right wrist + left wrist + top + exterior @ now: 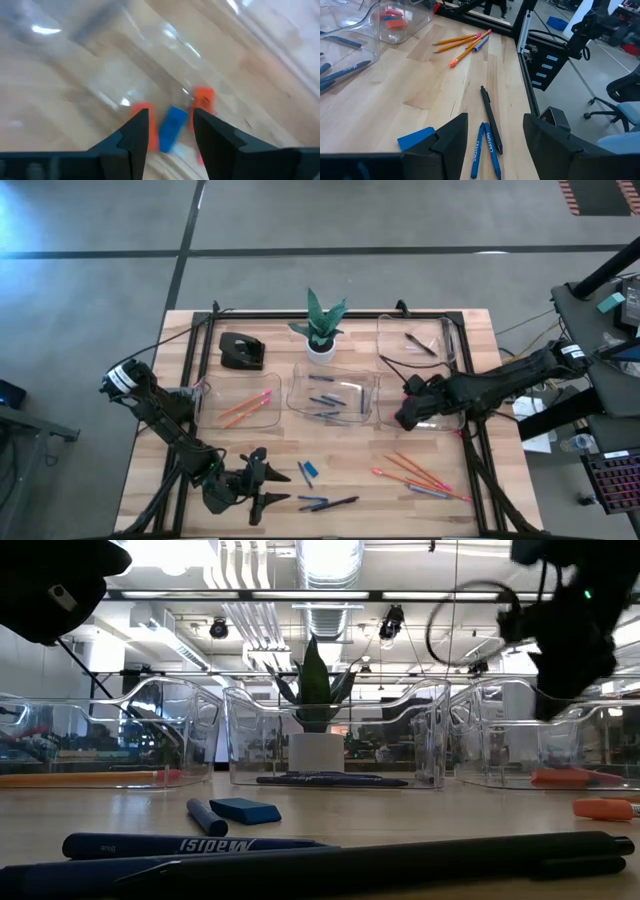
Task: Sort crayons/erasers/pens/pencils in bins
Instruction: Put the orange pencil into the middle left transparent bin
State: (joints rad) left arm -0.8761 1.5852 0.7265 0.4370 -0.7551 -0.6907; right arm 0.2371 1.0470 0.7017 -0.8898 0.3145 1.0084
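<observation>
The left end effector point(268, 486), fingers apart and empty, sits just beside the black pen point(490, 119) and two blue crayons point(483, 148). They lie straight ahead of it, long axes along its reach. The right end effector point(170, 131), parted, hovers over the eraser bin point(432, 423).

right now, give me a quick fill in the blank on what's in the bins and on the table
1. The bin on the left arm's side holds thin sticks coloured ____.
2. The white pot behind the middle bin holds a green ____.
3. The right tool hangs over a blue eraser with its fingers ____.
4. Ahead of the left tool, the two blue crayons lie beside a ____ pen.

Missing words: orange; plant; open; black
</observation>
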